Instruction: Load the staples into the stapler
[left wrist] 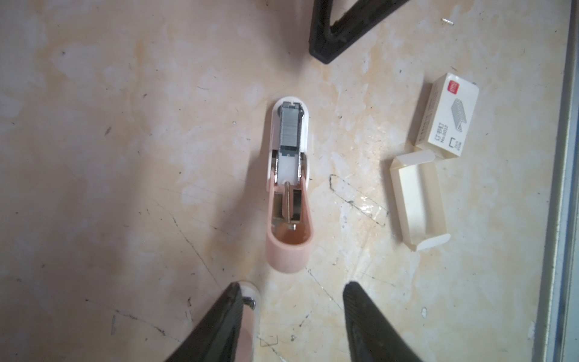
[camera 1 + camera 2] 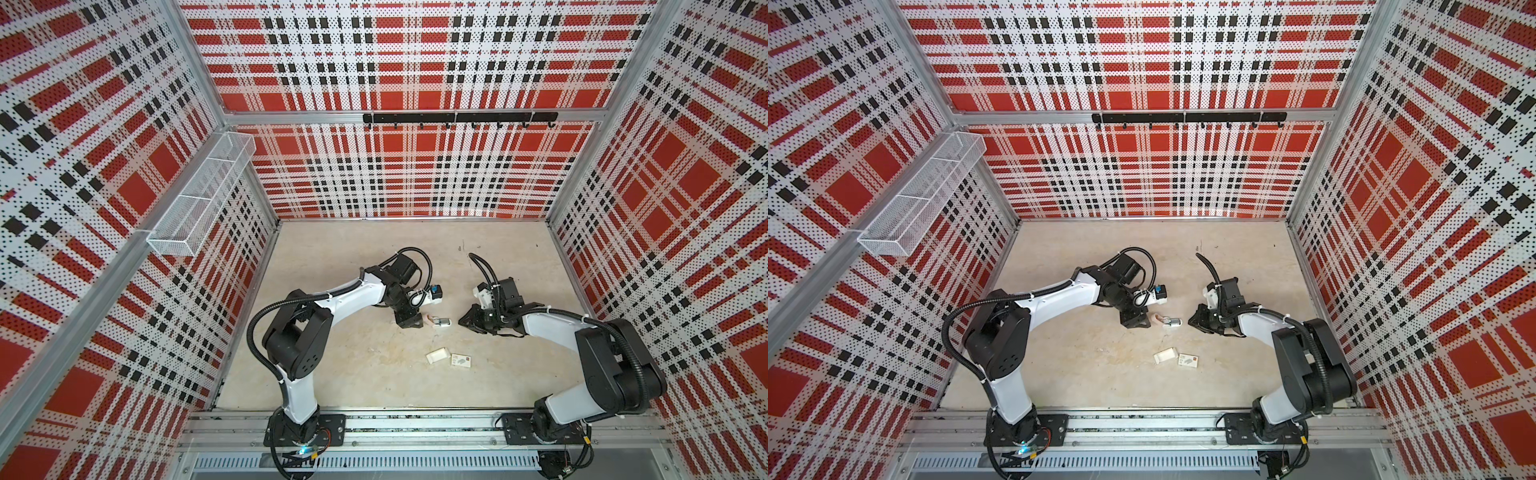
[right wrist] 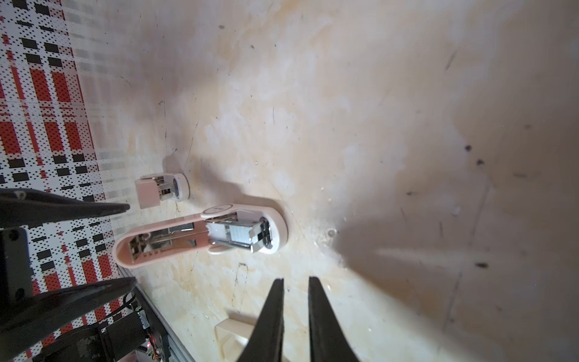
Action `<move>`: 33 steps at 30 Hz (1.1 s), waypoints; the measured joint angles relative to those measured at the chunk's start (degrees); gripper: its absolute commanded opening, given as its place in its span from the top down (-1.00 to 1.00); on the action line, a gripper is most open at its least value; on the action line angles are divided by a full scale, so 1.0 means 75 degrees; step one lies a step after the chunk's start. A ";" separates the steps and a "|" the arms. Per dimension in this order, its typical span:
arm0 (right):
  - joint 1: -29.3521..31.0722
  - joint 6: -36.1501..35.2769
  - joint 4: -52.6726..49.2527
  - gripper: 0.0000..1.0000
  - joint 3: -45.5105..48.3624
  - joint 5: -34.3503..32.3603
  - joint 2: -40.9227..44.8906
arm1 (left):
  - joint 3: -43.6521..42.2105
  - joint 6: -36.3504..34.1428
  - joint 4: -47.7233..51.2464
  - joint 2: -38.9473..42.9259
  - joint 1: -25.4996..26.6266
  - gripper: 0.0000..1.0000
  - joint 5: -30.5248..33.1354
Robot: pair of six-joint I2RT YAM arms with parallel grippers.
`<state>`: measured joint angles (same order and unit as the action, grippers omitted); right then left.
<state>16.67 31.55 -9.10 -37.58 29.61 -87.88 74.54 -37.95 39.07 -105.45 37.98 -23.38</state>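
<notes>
Nearest the rail, the white tray (image 2: 436,356) and its printed sleeve (image 2: 461,360) lay side by side on the desk (image 2: 332,374). In the right wrist view the tray was mostly hidden behind the right claw's fingers.

Beyond them the stapler (image 1: 289,188) lay open between the two claws, its pink lid pointing at the left claw (image 1: 291,288). The staples (image 1: 289,131) sat as a grey strip in the channel of its white base, at the end nearer the right claw (image 3: 296,280). In both top views they were too small to make out.

A second stapler (image 3: 161,191) stood just past one left fingertip. The left wrist view showed only a sliver of it beside that finger, and whether the two touched could not be told.

The left claw stood well apart, clamping nothing. The right claw was almost together, with a slim gap between its fingers, holding nothing and clear of the stapler.
</notes>
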 measured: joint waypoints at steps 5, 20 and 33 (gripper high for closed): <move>-0.0006 0.0006 0.0239 0.68 -0.0047 0.0119 -0.0277 | 0.0128 0.0003 -0.0087 -0.0038 0.0067 0.15 -0.0023; -0.0015 0.0000 0.0673 0.73 -0.0431 0.0484 -0.1017 | 0.0128 0.0012 -0.0184 -0.0128 0.0102 0.10 -0.0023; -0.0035 0.0000 0.0793 0.75 -0.0431 0.0647 -0.1209 | 0.0318 -0.0038 -0.0201 -0.0370 0.0192 0.19 -0.0026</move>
<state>16.40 31.55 -3.16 -40.82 34.46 -96.95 76.93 -38.24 37.56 -108.22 39.42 -23.57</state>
